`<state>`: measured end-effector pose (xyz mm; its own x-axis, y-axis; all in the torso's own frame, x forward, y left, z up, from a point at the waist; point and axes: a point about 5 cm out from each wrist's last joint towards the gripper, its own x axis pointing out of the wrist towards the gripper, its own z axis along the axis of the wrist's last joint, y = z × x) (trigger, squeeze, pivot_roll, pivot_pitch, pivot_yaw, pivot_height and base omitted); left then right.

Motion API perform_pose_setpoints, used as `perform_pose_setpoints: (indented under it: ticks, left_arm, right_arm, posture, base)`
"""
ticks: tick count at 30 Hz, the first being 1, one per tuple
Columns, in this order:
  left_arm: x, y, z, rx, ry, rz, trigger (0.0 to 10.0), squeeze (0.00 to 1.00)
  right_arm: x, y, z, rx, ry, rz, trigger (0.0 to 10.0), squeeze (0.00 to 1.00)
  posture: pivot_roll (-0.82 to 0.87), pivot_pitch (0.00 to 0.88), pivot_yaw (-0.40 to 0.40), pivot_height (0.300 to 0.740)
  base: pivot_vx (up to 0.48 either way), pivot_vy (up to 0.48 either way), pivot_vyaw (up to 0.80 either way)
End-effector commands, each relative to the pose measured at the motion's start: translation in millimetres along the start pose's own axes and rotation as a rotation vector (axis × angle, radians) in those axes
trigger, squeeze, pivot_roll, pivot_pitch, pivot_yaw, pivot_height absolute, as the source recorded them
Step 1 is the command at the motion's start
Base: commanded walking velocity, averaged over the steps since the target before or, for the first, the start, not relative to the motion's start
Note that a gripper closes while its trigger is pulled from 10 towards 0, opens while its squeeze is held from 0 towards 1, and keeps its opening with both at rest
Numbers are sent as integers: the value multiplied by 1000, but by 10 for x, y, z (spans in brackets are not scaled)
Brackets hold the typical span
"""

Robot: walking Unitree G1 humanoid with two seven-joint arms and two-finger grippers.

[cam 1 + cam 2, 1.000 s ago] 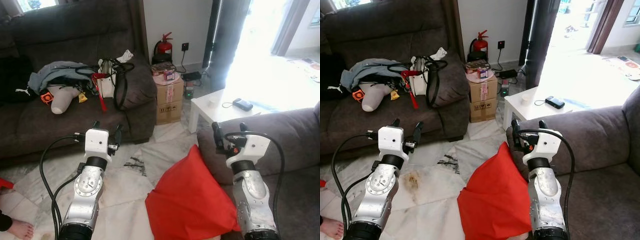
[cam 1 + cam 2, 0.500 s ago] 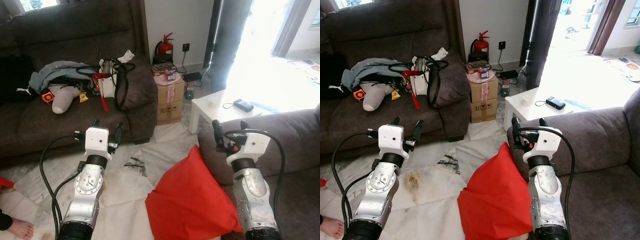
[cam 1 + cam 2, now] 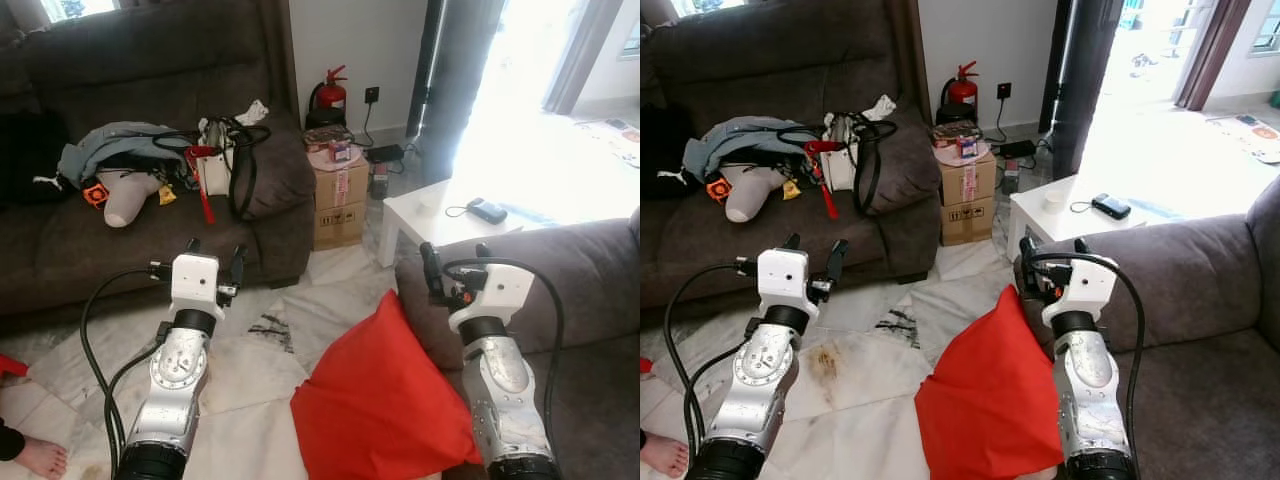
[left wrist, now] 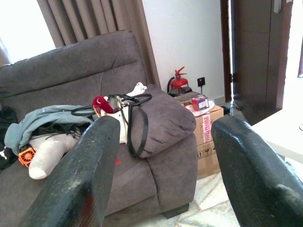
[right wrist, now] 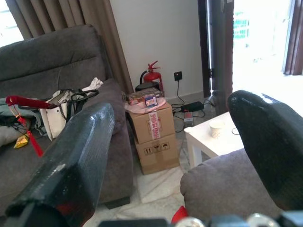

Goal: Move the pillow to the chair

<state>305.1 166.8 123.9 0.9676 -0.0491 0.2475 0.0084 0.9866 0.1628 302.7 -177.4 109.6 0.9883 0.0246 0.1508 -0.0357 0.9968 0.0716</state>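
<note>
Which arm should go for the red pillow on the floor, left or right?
Probably the right. The right gripper hangs open just above the red pillow's top corner, where it leans against the grey chair. The left gripper, also open, is farther off over bare floor.

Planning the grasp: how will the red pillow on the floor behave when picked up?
The pillow looks soft and probably light: it leans slumped against the sofa with one corner up. Likely floppy, so it may sag from a corner pinch. Its smooth cover might slip. Only the right tool hovers open above it.
</note>
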Motion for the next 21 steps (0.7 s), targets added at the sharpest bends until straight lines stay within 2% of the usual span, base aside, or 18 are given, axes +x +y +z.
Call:
perform_pose_setpoints:
  ticks: [1, 12, 19, 21]
  left_arm:
    - [18, 12, 22, 10, -6, 1, 10000, 0]
    - [17, 14, 26, 9, -7, 4, 10000, 0]
    - [-20, 90, 3, 29, 2, 11, 10000, 0]
    - [-8, 159, 8, 41, 2, 21, 10000, 0]
  right_arm:
    - [46, 19, 62, -6, -14, 9, 10000, 0]
    - [39, 4, 63, -10, -12, 2, 10000, 0]
    - [0, -23, 44, -15, -6, 9, 10000, 0]
    - [-19, -51, 40, -18, -3, 5, 10000, 0]
  posture:
    - [-46, 0, 51, 740]
    - [-46, 0, 50, 740]
    - [-46, 0, 53, 740]
    - [-44, 0, 55, 740]
  base:
    - [0, 0, 0]
    - [0, 0, 0]
    - [0, 0, 0]
    - [0, 0, 0]
